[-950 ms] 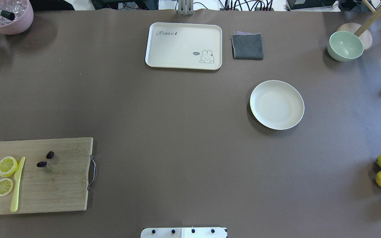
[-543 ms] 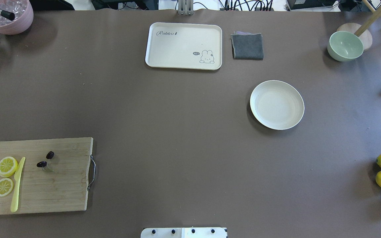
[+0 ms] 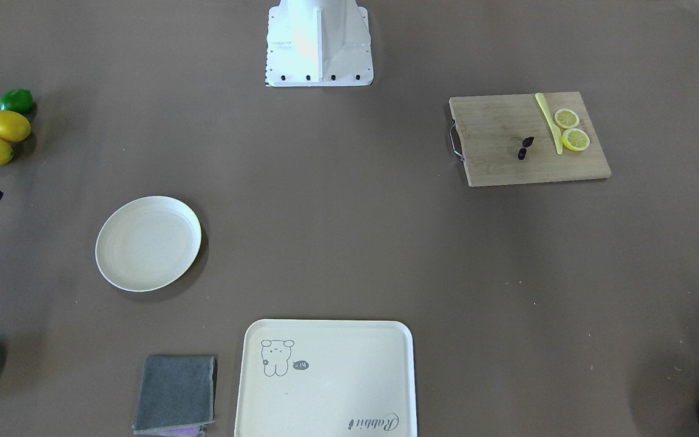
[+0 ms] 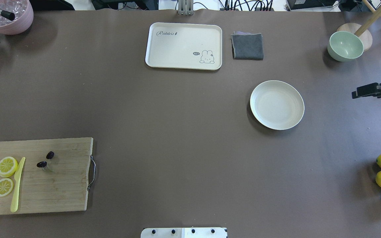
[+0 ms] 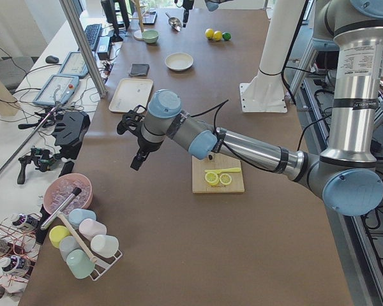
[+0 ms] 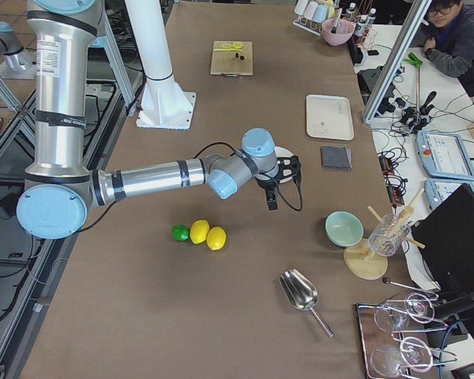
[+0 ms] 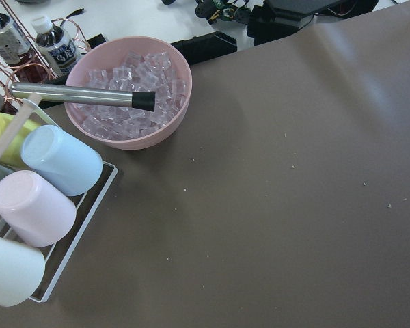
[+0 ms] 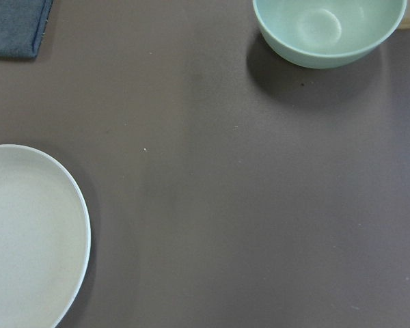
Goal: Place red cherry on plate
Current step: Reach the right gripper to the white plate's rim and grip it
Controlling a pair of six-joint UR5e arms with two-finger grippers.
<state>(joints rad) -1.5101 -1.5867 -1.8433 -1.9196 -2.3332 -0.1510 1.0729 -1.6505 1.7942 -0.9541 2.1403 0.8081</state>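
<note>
Red cherry (image 4: pixel 45 160) noted on cutting board (image 4: pixel 64 185), well apart from plate (image 4: pixel 277 105). Left tool (image 5: pixel 135 159) held above desk on cherry's side; right tool (image 4: pixel 359 93) near plate. Whether either is clenched or released cannot be told. Advised: slow descent, pair pinched centrally, knife (image 4: pixel 17 185) avoided.

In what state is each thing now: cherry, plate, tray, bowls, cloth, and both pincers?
red cherry: lying on the cutting board, not held.
plate: upright, empty.
tray: empty.
green bowl: upright, empty.
pink bowl: filled with ice cubes.
cloth: folded.
left pincer: raised, open or shut unclear.
right pincer: raised, open or shut unclear.
</note>
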